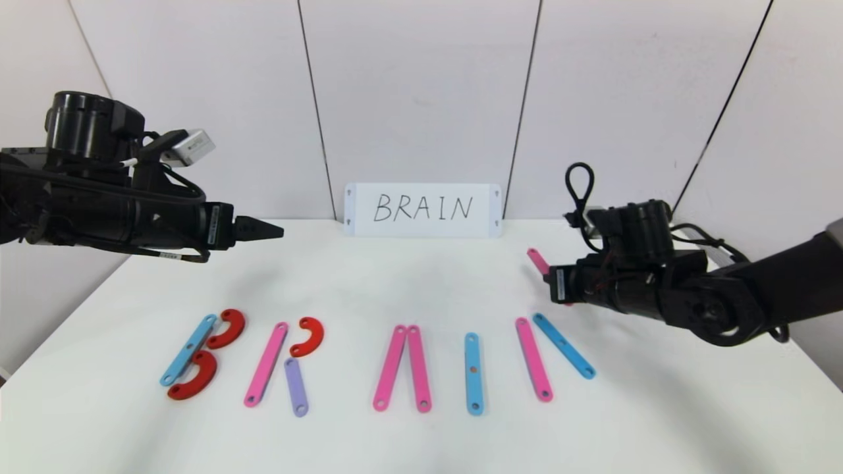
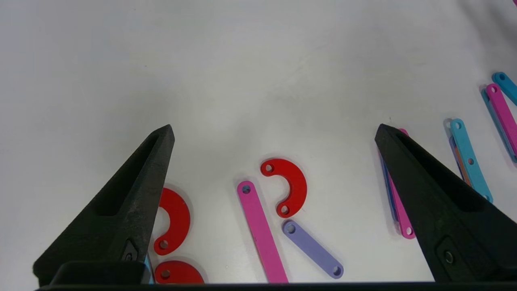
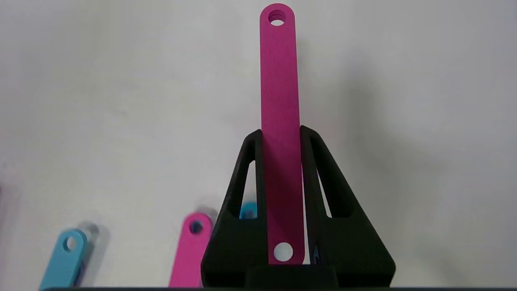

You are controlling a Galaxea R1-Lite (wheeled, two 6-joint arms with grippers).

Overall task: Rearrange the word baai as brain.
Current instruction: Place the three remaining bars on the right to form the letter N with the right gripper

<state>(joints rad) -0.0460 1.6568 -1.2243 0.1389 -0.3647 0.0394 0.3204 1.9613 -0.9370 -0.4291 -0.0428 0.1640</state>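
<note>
Holding a long pink strip (image 3: 280, 121) clamped between its fingers, the right gripper (image 1: 550, 271) hangs above the desk (image 1: 421, 276) at the right of the head frame, with the strip's free end poking out toward the upper left of the gripper. Below and slightly left of it, in the lower right of the head frame, lie a second pink strip (image 1: 533, 359) and a slanted blue strip (image 1: 564, 355), whose top ends nearly meet: an unfinished N. Its missing stroke appears to be the held piece. That gap lies below the gripper and just right of the blue strip's lower end, so the held strip would likely have to turn its long axis to run up and down the frame like the pink stroke. The right arm is plainly nearer. At the upper left, the left gripper (image 1: 263, 230) hovers with jaws spread wide and empty, above the B and R.
</note>
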